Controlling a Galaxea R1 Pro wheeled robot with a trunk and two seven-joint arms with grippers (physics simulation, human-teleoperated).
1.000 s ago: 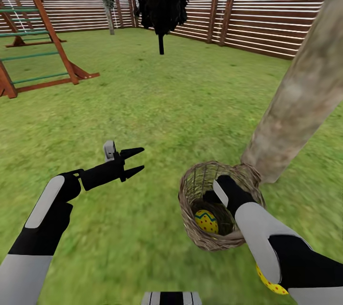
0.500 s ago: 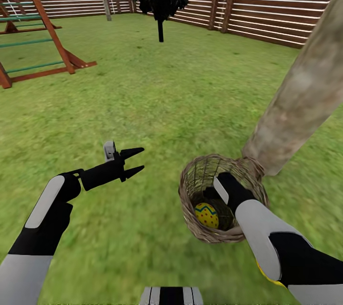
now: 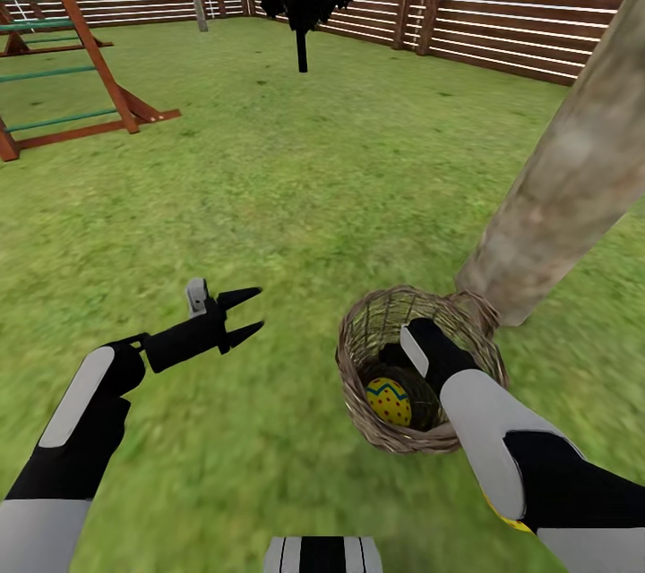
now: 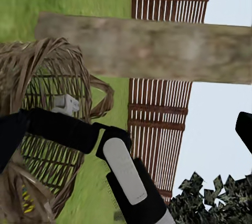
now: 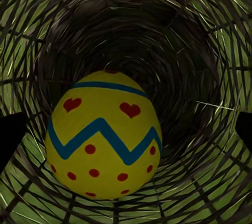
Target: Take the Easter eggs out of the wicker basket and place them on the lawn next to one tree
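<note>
Fingers of the right gripper [image 5: 126,129] are spreading wide, empty, flanking the yellow dotted zigzag-banded Easter egg [image 5: 103,136] lying inside the brown woven wicker basket [image 3: 363,349]. Likely light, rigid, slippery: grasp across its middle.

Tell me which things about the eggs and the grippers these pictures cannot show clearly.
- Right gripper: head view, reaching inside the wicker basket, hidden by its own arm; jaw state unclear.
- Basket floor: hidden behind the Easter egg in the right wrist view.
- Yellow object: head view, mostly covered by the right arm.
</note>
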